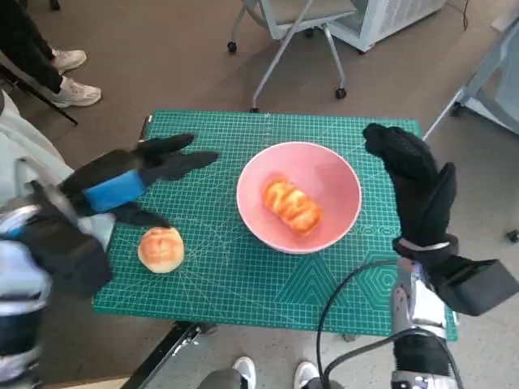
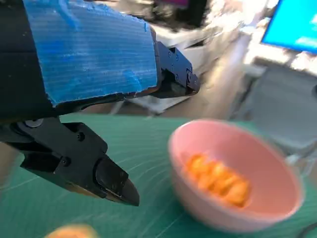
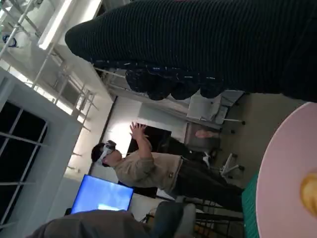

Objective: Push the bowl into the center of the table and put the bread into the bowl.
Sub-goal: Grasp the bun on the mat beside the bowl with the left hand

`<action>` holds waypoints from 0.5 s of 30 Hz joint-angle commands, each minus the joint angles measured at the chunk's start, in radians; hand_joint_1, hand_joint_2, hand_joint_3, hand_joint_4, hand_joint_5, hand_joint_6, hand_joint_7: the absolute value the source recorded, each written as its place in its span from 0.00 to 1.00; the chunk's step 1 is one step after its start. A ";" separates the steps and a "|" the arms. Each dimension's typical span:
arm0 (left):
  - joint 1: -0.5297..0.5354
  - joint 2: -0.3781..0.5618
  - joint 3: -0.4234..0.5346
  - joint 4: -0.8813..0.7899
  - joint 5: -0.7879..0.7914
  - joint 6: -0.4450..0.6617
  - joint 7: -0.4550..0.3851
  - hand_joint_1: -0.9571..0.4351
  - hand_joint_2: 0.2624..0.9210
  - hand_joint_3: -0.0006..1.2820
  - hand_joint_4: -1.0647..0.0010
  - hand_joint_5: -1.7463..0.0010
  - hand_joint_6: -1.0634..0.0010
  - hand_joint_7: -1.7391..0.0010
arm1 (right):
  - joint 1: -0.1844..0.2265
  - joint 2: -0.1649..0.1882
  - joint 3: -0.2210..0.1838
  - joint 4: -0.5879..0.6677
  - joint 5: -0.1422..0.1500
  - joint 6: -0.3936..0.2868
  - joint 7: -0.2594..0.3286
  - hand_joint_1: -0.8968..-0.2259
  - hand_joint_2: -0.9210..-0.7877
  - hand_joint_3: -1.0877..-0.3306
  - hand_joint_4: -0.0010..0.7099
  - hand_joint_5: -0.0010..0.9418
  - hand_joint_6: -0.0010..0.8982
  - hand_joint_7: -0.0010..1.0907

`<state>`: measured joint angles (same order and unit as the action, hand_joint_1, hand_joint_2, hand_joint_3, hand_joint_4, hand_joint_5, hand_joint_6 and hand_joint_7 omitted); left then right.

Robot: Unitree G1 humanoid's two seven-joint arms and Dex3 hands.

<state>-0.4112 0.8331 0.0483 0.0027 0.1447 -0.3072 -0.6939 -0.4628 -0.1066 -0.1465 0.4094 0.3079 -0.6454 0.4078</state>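
Green mat covers table | pink bowl near centre, one bread inside | left hand fingers spread, empty, well above the mat near second bread | right hand beside bowl, fingers apart, empty

Even light, blurred left wrist view

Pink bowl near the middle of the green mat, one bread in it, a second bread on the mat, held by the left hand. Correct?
Not quite. The left hand holds nothing; the head view shows it open near the second bread. The pink bowl, the bread inside it and the green mat are as you say.
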 commanded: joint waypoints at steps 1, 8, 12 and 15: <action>0.080 0.089 0.046 -0.093 -0.013 0.068 -0.064 0.67 0.68 0.00 0.88 1.00 0.73 0.99 | 0.013 -0.001 0.001 0.019 -0.006 0.007 0.008 0.39 0.00 0.45 0.29 0.00 0.13 0.47; 0.178 0.146 0.072 -0.215 0.018 0.187 -0.103 0.68 0.66 0.01 0.89 1.00 0.75 1.00 | -0.002 -0.005 -0.002 0.042 0.002 0.006 0.021 0.39 0.00 0.45 0.29 0.00 0.13 0.47; 0.214 0.143 0.074 -0.253 0.033 0.223 -0.091 0.67 0.66 0.01 0.89 1.00 0.75 1.00 | -0.010 -0.007 -0.004 0.053 0.008 0.006 0.030 0.39 0.00 0.45 0.29 0.00 0.13 0.47; 0.234 0.128 0.072 -0.263 0.036 0.234 -0.075 0.66 0.66 0.01 0.89 1.00 0.74 1.00 | -0.015 -0.006 -0.005 0.061 0.011 0.006 0.037 0.39 0.00 0.45 0.29 0.00 0.13 0.47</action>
<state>-0.2036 0.9693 0.1189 -0.2353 0.1712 -0.0908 -0.7830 -0.4798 -0.1106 -0.1492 0.4481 0.3116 -0.6460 0.4309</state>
